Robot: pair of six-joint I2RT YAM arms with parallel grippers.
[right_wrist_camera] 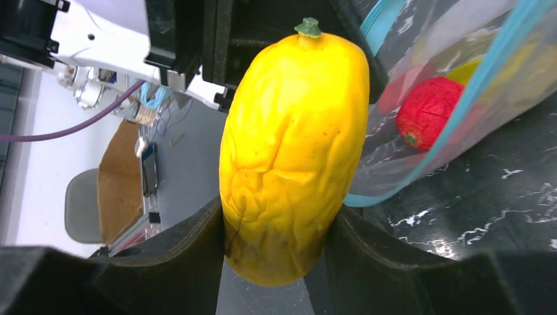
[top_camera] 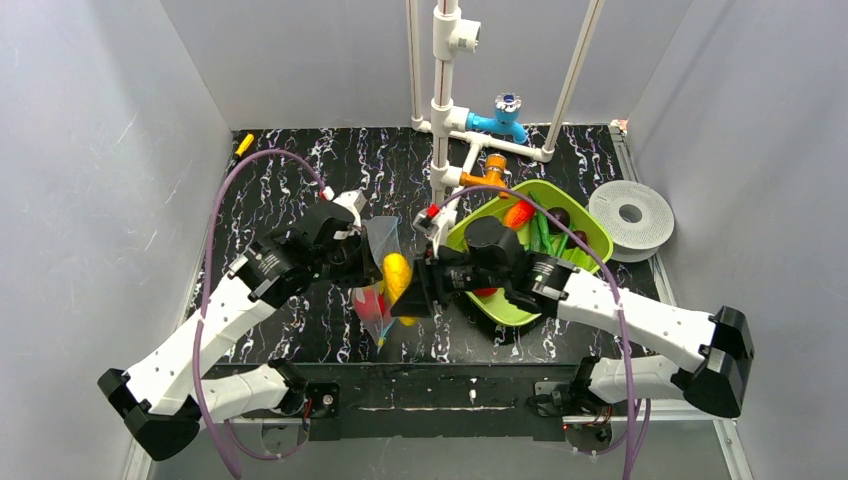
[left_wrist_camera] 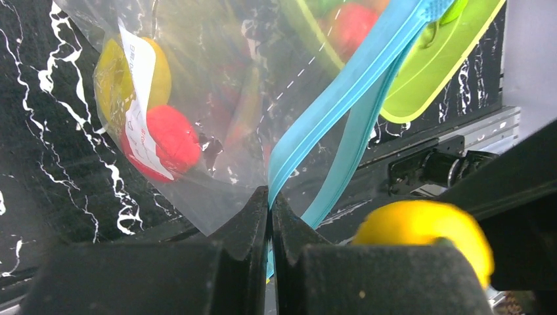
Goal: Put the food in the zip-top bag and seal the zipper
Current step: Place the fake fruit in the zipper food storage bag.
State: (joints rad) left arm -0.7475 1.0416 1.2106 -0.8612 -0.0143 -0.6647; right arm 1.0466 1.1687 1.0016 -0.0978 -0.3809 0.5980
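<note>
yellow food (right_wrist_camera: 289, 151) in right gripper (right_wrist_camera: 274, 223), zipper (left_wrist_camera: 341, 98) in left gripper (left_wrist_camera: 270, 213)

- A black table (top_camera: 300, 170) veined in white stands boxed in by plain grey walls (top_camera: 100, 150) to its left, back and right, under even light.
- A white pipe frame (top_camera: 441, 100) carrying a blue valve (top_camera: 503, 118) rises from the table's back edge.
- A white perforated disc (top_camera: 630, 215) lies at the table's right edge.
- Beyond the table, a grey chair (right_wrist_camera: 82, 203) sits beside a brown board (right_wrist_camera: 121, 177).
</note>
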